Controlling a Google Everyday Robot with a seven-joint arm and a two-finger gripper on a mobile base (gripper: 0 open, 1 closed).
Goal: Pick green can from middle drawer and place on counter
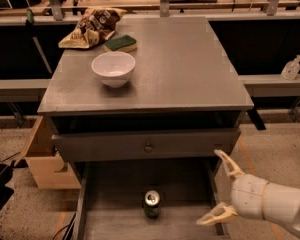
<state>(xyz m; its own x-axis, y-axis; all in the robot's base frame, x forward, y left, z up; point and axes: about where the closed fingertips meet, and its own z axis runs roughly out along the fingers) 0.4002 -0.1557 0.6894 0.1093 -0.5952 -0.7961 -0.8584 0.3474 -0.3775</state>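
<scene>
Standing upright in the open drawer [115, 219], the can [151, 204] is untouched; the gripper [209, 187] hovers near it at 3 o'clock, fingers spread wide and empty. Grasping, lifting and placing on the tabletop [190, 69] at 12 o'clock all remain

Splayed tool [208, 188] near green can [151, 204]

lab, cabled workbench [135, 2], gripper [208, 187] beside drawer [115, 189]
</scene>
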